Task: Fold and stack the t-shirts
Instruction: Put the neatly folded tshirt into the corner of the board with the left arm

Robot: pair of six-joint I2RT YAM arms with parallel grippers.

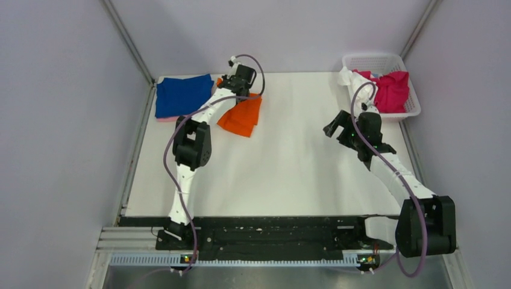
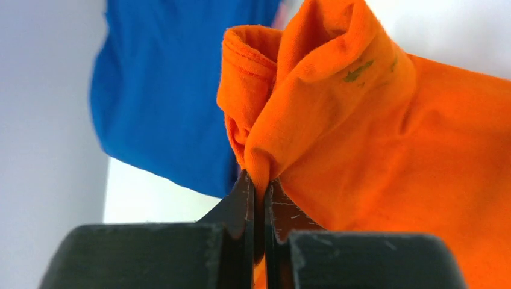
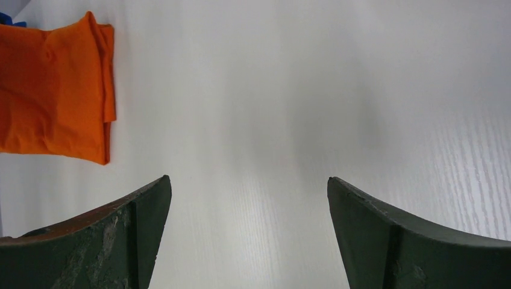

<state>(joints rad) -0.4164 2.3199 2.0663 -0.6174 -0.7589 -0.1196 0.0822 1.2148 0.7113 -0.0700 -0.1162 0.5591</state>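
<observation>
Blue cloth at the far left corner: is that your stack?

Yes. The blue t-shirt (image 1: 182, 95) lies folded flat there. The edge of a pale pink t-shirt (image 1: 163, 119) shows under it, so that corner reads as the pile you are building.

And your left gripper (image 2: 258, 188)?

Its jaws are pinched tight on a gathered fold of the orange t-shirt (image 2: 385, 138), just right of the blue one. I judge you hold a bunched edge so that several layers travel together when you drag or lift the shirt toward the pile. From above, the rest of the orange cloth hangs folded from your left gripper, close against the blue shirt. I cannot tell whether they touch.

What is your right gripper (image 3: 248, 198) doing?

It holds nothing: the jaws stand wide over bare tabletop, well apart from the orange shirt. It hangs between the work and the white basket (image 1: 373, 61) at the far right. There the magenta t-shirt (image 1: 393, 90) and a white t-shirt (image 1: 347, 77) spill over the rim, and they are probably your next pickups.
</observation>
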